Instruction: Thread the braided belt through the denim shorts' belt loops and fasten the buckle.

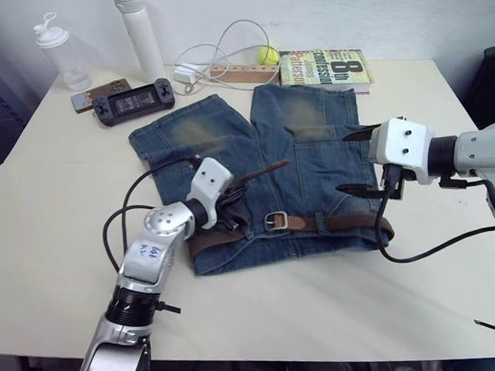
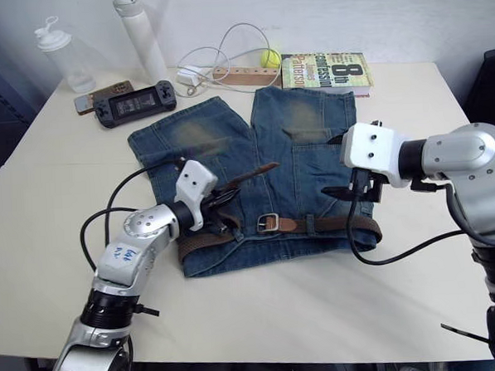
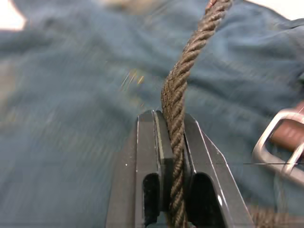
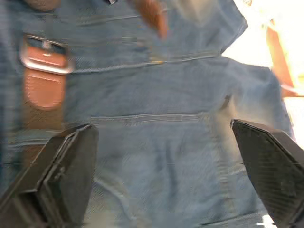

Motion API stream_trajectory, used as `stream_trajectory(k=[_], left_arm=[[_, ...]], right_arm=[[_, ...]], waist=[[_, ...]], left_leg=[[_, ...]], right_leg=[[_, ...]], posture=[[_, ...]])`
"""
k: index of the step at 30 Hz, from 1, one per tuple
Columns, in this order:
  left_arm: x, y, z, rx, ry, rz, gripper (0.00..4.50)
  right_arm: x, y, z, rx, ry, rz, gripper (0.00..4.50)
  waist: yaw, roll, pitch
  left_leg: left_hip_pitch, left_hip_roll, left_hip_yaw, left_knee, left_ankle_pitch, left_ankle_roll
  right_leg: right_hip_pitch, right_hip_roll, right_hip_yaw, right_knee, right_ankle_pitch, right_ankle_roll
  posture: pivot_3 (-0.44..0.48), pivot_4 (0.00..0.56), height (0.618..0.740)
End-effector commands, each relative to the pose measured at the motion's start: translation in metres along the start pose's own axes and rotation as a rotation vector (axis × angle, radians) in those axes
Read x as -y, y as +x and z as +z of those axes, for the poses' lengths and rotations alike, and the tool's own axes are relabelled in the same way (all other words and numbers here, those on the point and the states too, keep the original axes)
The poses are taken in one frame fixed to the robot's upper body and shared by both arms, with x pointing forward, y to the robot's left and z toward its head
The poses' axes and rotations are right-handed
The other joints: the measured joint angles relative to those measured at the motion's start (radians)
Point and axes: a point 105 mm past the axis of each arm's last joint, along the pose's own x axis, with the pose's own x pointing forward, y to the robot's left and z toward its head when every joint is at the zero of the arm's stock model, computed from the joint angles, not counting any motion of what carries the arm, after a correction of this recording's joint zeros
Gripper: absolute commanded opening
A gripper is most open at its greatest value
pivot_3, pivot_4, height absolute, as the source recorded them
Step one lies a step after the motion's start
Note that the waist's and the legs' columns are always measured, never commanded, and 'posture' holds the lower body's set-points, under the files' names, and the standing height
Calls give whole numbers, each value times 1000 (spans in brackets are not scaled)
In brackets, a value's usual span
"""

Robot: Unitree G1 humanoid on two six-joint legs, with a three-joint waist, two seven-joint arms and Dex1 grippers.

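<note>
The denim shorts (image 1: 304, 149) lie flat on the table, waistband toward me. The braided belt (image 1: 349, 222) runs along the waistband through belt loops (image 1: 319, 222), with its silver buckle (image 1: 274, 221) near the middle. My left gripper (image 1: 228, 196) is shut on the belt's free end (image 3: 178, 137), which rises toward a brown tip (image 1: 271, 167) over the shorts. My right gripper (image 1: 353, 162) hovers open above the shorts' right side, nothing between its fingers (image 4: 66, 166).
At the table's far edge stand a white bottle (image 1: 142, 33), a clear bottle (image 1: 60, 52), a game controller (image 1: 133, 100), a book (image 1: 324, 68), a yellow ball (image 1: 268, 55) and a power strip with white cable (image 1: 233, 70).
</note>
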Motion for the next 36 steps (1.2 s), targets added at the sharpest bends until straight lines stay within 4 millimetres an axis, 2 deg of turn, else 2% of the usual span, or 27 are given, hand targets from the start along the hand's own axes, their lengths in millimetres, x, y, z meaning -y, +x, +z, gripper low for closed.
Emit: stream_trajectory(k=[1, 5, 12, 14, 22, 27, 30, 34, 36], left_arm=[[-6, -15, 9, 25, -48, 18, 0], [-1, -23, -3, -62, 66, -16, 0], [3, -23, -10, -94, 78, -29, 0], [3, -23, -10, -91, 71, -27, 0], [-4, -24, -12, -107, 72, -12, 0], [-2, -23, -14, -110, 70, -15, 0], [0, -24, -15, -113, 71, -23, 0], [-2, -27, -16, -114, 73, -24, 0], [-5, -28, -15, -108, 99, -10, 0]], right_arm=[[-14, 4, 6, 3, -20, -12, 4453], [-57, 40, 13, 94, 53, 28, 4453], [-84, 63, 4, 79, 4, 15, 4453], [-87, 64, 4, 86, 16, 24, 4453], [-81, 73, -3, 84, -12, -129, 4453], [-79, 77, -9, 58, -100, -163, 4453], [-78, 78, -5, 86, -123, -191, 3664], [-86, 82, -7, 94, -113, -172, 1895], [-84, 84, -7, 106, -68, -191, 1000]], waist=[[0, 0, 0], [-5, -1, -1], [-4, 0, 0], [-4, 0, 0], [-7, 0, 0], [-11, 0, 0], [-14, 0, 0], [-21, 0, 0], [-23, 0, 0]], left_leg=[[0, 0, 0, 0, 0, 0], [0, 1, 0, 0, 0, 0], [1, -1, 0, 1, 0, 0], [1, -1, 0, 1, 0, 0], [1, -1, 0, 2, 0, 0], [1, -1, 1, 2, 0, 0], [1, -1, 1, 2, 0, 0], [1, -1, 1, 3, 0, 0], [1, -1, 1, 3, 0, 0]], right_leg=[[0, 0, 0, 0, 0, 0], [0, 0, 0, 1, 0, 0], [0, -1, 1, 3, 0, 0], [0, 0, 1, 3, 0, 0], [0, 0, 1, 4, 0, 0], [0, 0, 1, 5, 0, 0], [0, 0, 1, 5, 0, 0], [0, 0, 1, 5, 0, 0], [0, 0, 1, 5, 0, 0]], posture=[[0, 150, 735], [0, 150, 735], [0, 150, 735], [0, 150, 735], [0, 150, 735], [0, 150, 735], [0, 150, 735], [0, 150, 735], [0, 150, 735]])
